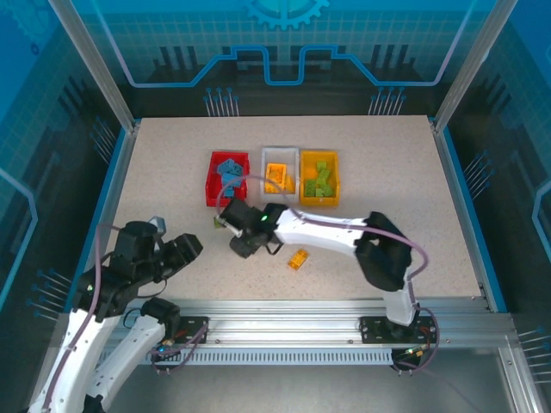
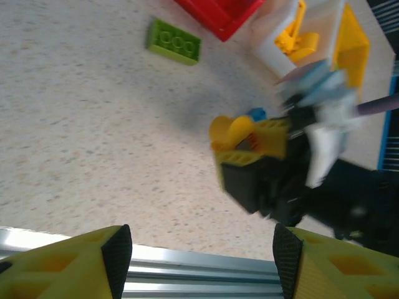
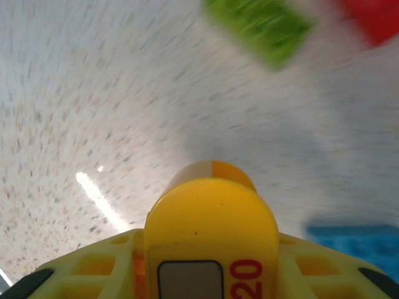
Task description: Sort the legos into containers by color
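On a speckled table (image 1: pixel 387 172) within blue panels, 1 green lego (image 2: pixel 174 42) is laid slantwise; left gripper (image 2: pixel 202 252) is spread, right gripper (image 1: pixel 241 243) holds a yellow piece.

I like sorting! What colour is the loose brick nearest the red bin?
The brick is green, clearest in the left wrist view.

We can read one number: red digits "20" on the face of the yellow rounded piece (image 3: pixel 212 218), toward its lower right corner, just beside a grey plate (image 3: pixel 190 278) on which we make out nothing. On the blue back wall (image 1: pixel 172 34) beyond the table's far edge stands a pale gear emblem (image 1: pixel 287 10), partly cut off.
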